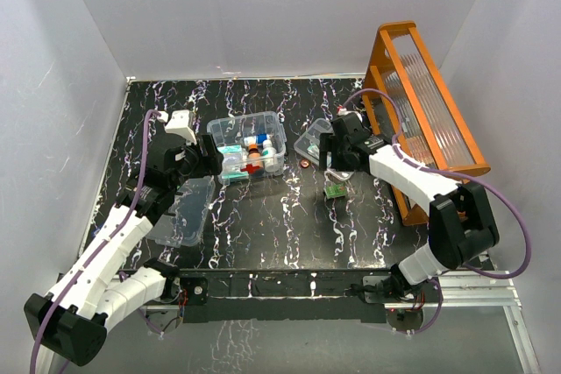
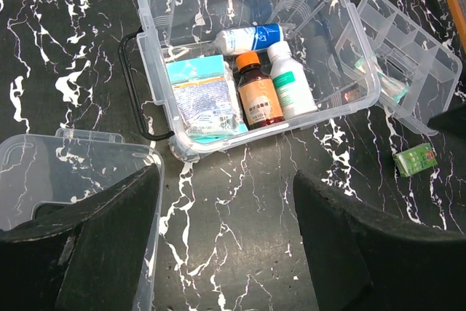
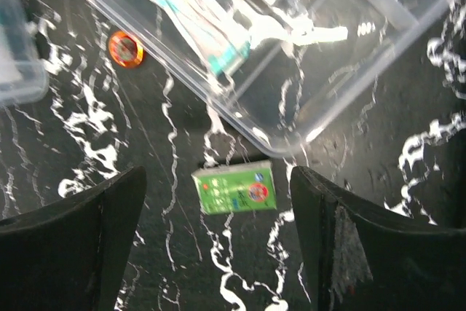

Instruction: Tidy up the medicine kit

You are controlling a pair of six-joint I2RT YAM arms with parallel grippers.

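The small clear plastic box (image 2: 150,49) stands on the black marbled table (image 1: 280,225) with bottles inside. The clear divided tray (image 2: 431,71) lies just beside it. The left gripper (image 2: 226,205) and the right gripper (image 3: 217,223) both have their fingers spread, the right one above a small green carton (image 3: 234,189).

Lit brightly and evenly from above in the top view, with only soft, faint shadows on the black marbled table (image 1: 280,227) and the pale walls (image 1: 263,6). Crisp in the left wrist view, apart from white glints along the clear box (image 2: 151,49). Blurred in the right wrist view: streaked glare across the clear tray (image 3: 378,56), smeared print on the green packet (image 3: 234,189).
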